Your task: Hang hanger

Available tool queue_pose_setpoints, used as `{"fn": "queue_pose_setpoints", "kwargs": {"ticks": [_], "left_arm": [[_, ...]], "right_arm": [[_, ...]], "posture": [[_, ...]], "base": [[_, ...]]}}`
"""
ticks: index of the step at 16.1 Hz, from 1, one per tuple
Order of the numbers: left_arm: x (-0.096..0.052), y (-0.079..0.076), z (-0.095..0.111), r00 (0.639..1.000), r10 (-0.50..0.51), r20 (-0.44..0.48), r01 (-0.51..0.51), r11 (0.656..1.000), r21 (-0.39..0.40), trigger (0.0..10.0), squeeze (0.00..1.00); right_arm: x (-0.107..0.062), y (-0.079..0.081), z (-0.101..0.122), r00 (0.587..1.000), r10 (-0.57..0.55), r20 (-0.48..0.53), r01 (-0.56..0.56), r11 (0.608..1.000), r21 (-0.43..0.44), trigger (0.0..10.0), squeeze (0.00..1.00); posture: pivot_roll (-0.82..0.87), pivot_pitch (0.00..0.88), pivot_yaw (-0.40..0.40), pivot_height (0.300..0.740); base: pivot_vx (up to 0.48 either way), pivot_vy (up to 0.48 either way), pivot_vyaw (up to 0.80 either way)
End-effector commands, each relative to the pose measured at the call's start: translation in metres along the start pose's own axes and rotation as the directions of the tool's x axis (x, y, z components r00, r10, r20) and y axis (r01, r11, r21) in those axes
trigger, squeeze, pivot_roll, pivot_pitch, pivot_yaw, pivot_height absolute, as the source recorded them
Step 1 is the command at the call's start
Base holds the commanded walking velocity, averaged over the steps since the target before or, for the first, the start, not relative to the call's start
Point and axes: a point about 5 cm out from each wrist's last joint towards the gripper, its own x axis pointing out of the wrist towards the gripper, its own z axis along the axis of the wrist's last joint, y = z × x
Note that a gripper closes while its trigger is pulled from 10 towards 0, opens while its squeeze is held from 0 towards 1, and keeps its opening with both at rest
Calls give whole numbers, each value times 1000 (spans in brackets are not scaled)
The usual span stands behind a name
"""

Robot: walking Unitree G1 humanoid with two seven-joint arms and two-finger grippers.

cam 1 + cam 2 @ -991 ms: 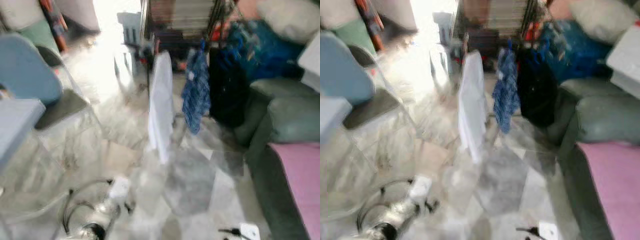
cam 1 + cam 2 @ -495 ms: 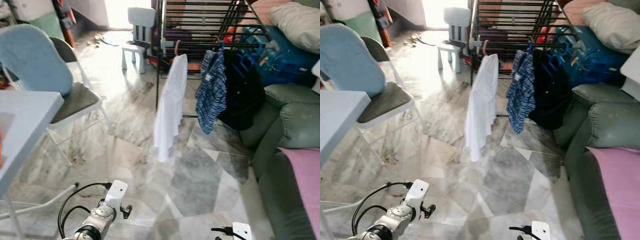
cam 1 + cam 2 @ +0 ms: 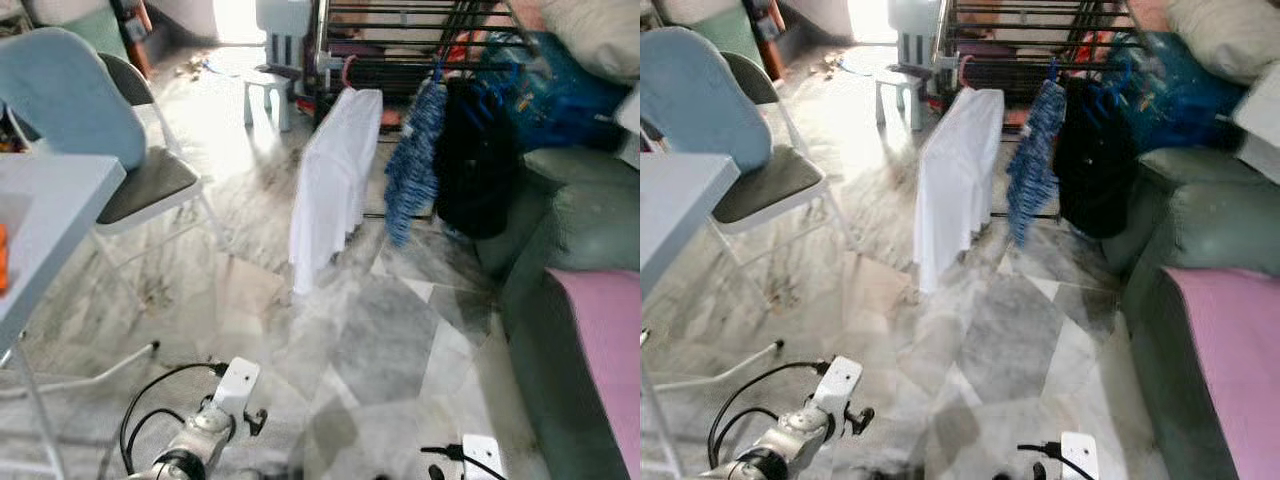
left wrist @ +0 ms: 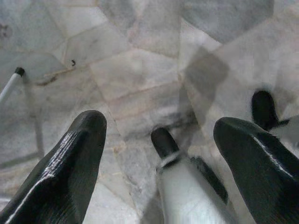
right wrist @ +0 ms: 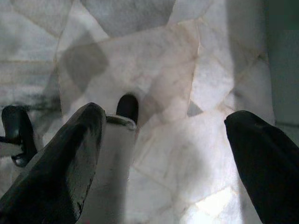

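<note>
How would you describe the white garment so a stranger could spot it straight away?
Find the black metal drying rack at the far end of the marble floor, beside the green sofa. Three garments hang along its front rail. The white shirt is the leftmost and longest, apart from the blue checked shirt and the black garment.

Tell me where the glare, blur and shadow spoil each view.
Left eye view: doorway glare washes out the floor by the small stool; the checked shirt is smeared. Right eye view: same softness. Both wrist views: near fingers blurred, tiles shadowed.
</note>
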Motion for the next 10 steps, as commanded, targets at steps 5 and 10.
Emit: {"fn": "queue_pose_setpoints", "kwargs": {"ticks": [5, 10], "left_arm": [[0, 0, 1, 1000, 5, 4, -5, 1000, -1, 10000, 0], [0, -1, 2, 1000, 1, 8, -1, 1000, -10, 10000, 0]], "right_arm": [[-3, -1, -13, 999, -6, -51, 6, 1000, 9, 10000, 0], [-3, -1, -14, 998, 1, -56, -1, 1000, 1, 10000, 0]], "posture": [[-31, 0, 4, 740], [-32, 0, 0, 740]], "base": [[-167, 0, 0], [0, 0, 0]]}}
